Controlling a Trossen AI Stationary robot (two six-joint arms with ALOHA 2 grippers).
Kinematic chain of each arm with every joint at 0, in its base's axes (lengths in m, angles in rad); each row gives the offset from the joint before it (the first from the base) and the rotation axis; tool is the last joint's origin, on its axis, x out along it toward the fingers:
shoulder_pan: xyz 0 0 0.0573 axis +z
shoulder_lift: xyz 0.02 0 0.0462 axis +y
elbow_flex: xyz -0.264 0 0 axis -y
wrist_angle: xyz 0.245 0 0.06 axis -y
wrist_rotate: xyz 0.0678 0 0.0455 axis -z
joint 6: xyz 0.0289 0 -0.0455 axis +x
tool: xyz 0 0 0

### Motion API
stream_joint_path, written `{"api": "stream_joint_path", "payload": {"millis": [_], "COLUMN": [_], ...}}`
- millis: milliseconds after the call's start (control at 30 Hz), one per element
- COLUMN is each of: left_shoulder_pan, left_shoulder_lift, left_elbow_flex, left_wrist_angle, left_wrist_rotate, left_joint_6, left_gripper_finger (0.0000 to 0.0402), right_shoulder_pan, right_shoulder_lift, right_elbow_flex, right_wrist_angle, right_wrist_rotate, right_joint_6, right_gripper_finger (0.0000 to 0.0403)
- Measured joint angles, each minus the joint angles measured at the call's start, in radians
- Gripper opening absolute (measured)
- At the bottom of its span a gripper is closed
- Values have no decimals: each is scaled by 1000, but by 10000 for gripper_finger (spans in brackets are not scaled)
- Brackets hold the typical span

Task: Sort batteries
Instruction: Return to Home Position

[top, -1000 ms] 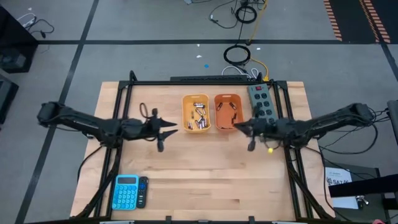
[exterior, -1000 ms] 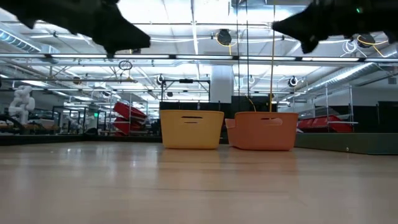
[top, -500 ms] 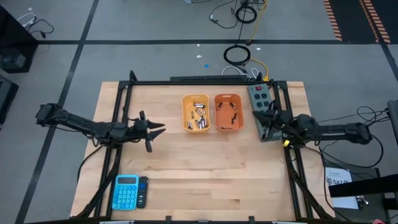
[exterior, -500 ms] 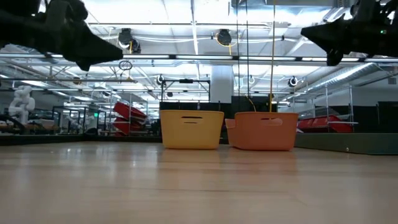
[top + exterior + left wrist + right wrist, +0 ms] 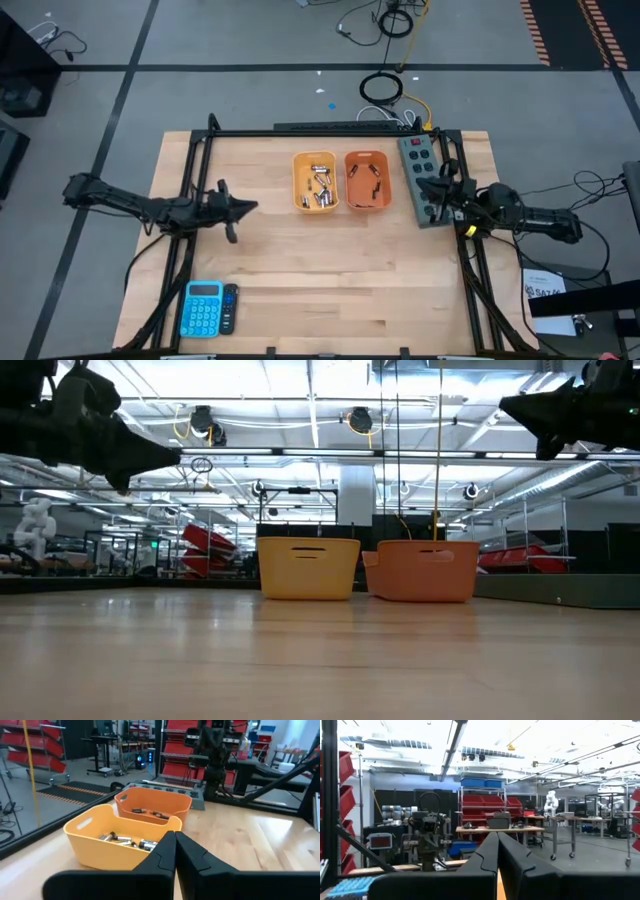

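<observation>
Silvery batteries [image 5: 318,190] lie in the yellow bin [image 5: 316,182], and darker batteries [image 5: 366,180] lie in the orange bin [image 5: 367,183] beside it, at the table's far middle. The left wrist view shows both loads, the silvery batteries [image 5: 125,841] and the dark ones [image 5: 150,812]. My left gripper [image 5: 250,206] hovers shut above the table, left of the yellow bin, pointing at it, with nothing between its fingers. My right gripper [image 5: 420,186] is shut and empty over the table's right side, right of the orange bin. Both arms show high in the low view, clear of the tabletop.
A blue calculator [image 5: 203,308] with a small dark device beside it lies at the near left corner. A grey switch box [image 5: 422,172] lies along the far right, under my right gripper. Black frame rails [image 5: 190,180] run along the table's left, right and far sides.
Both arms have drawn back from the bins: my left gripper toward the table's left edge and a little down, my right gripper toward the right edge. My left gripper, open a second ago, has shut on nothing. The bins and batteries have stayed put.
</observation>
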State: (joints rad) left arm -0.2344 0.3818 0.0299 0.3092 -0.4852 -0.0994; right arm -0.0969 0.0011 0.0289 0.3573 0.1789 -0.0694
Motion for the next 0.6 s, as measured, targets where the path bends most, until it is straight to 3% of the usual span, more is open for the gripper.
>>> {"api": "stream_joint_path", "payload": {"millis": [200,433,600], "left_shoulder_pan": [-5,-65,-118], "left_shoulder_lift": [-92,-222,-275], "left_elbow_flex": [0,0,1], "left_wrist_angle": [-172,-300,-310], "left_wrist_rotate": [-66,-69,-35], "left_joint_6": [-37,-78,-16], "left_gripper_finger": [5,4,4], "right_shoulder_pan": [-1,0,0], "right_shoulder_lift": [1,0,0], "right_elbow_flex": [0,-1,-1], "right_wrist_angle": [-34,-23,-44], "right_wrist_rotate": [1,-5,-57], "right_joint_6": [-16,-66,-10], "right_gripper_finger": [0,0,0]}}
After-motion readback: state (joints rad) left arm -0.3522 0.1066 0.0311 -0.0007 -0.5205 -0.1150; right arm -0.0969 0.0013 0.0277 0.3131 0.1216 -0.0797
